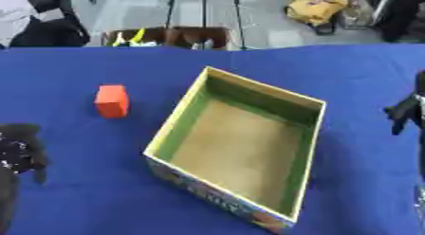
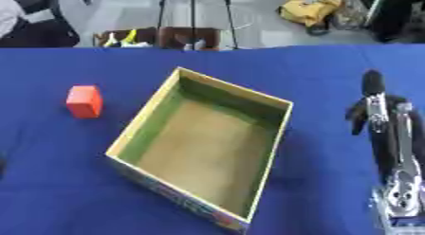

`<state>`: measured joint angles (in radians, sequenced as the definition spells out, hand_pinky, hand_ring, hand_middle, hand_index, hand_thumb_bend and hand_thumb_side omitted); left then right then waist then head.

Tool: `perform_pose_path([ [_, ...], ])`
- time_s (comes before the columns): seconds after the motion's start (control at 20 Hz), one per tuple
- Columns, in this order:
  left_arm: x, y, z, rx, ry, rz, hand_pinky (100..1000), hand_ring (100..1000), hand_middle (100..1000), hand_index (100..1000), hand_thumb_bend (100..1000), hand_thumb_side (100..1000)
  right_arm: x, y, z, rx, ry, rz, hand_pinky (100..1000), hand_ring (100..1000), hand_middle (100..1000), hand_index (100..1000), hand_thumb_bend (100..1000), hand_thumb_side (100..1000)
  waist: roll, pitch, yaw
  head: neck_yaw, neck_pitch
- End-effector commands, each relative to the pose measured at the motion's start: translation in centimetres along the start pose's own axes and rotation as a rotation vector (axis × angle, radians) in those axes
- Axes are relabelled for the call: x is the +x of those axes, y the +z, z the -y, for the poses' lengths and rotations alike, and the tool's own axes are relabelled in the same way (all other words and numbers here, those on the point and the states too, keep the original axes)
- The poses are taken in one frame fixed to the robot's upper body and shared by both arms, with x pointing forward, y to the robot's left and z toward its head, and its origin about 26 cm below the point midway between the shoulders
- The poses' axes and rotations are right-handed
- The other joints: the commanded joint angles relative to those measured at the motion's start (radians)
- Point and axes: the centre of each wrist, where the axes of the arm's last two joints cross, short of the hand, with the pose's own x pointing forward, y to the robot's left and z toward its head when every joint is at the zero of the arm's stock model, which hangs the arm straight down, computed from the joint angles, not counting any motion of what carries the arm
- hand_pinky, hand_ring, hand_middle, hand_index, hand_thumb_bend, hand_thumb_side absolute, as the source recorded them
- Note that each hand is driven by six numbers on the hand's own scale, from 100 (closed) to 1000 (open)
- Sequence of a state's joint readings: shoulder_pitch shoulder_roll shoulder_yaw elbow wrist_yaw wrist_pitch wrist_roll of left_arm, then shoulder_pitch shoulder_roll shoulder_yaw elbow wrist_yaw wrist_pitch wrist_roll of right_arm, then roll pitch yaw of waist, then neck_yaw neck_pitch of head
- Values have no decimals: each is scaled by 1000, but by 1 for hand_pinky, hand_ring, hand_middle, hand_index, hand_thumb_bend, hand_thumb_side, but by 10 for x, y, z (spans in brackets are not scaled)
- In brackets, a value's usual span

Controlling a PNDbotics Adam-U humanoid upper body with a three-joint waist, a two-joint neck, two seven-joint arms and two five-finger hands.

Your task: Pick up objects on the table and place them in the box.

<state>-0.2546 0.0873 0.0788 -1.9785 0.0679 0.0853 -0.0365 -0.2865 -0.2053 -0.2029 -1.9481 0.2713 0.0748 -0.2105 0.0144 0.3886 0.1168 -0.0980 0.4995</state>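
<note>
A blue-clothed table (image 1: 83,201) is seen with an empty open box (image 1: 309,149) at its middle and an orange block (image 1: 111,101) well apart to its left. The right hand (image 2: 378,111) is raised with straight fingers, holding nothing; the left hand's (image 1: 18,151) fingers cannot be made out. The pick-up is judged not yet begun, a reach to the block being called for

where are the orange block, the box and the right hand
orange block (image 1: 111,101), left eye view, front face
box (image 1: 179,119), left eye view, left wall
right hand (image 2: 375,106), right eye view, on the upright fingers
</note>
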Motion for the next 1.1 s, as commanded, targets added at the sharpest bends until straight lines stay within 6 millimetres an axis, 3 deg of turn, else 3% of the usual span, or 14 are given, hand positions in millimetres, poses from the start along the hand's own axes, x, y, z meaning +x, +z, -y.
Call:
perform_pose_path([
  [0.05, 6, 0, -2, 4, -9, 26, 189, 357, 409, 615, 100, 946, 8, -5, 6, -14, 13, 37, 616, 224, 258, 325, 506, 1000, 0, -15, -1, 3, -11],
  [0.55, 9, -2, -8, 8, -53, 49, 188, 357, 412, 617, 100, 926, 8, -4, 6, -23, 11, 39, 636, 302, 368, 498, 495, 1000, 3, -19, 0, -1, -7],
  [0.75, 15, -4, -23, 4, -181, 109, 193, 368, 426, 630, 100, 882, 8, -4, 5, 6, 14, 49, 636, 432, 430, 557, 485, 1000, 10, -22, -6, 1, 22],
  [1.05, 37, -12, -58, -16, -464, 251, 221, 404, 469, 667, 100, 845, 9, -5, 6, 18, 11, 66, 636, 438, 434, 561, 486, 1000, 25, -24, -24, 30, 43],
  [1.1, 42, -13, -64, -30, -527, 273, 228, 413, 480, 676, 100, 801, 9, -5, 6, 19, 9, 68, 636, 439, 434, 562, 488, 1000, 27, -24, -29, 34, 40],
])
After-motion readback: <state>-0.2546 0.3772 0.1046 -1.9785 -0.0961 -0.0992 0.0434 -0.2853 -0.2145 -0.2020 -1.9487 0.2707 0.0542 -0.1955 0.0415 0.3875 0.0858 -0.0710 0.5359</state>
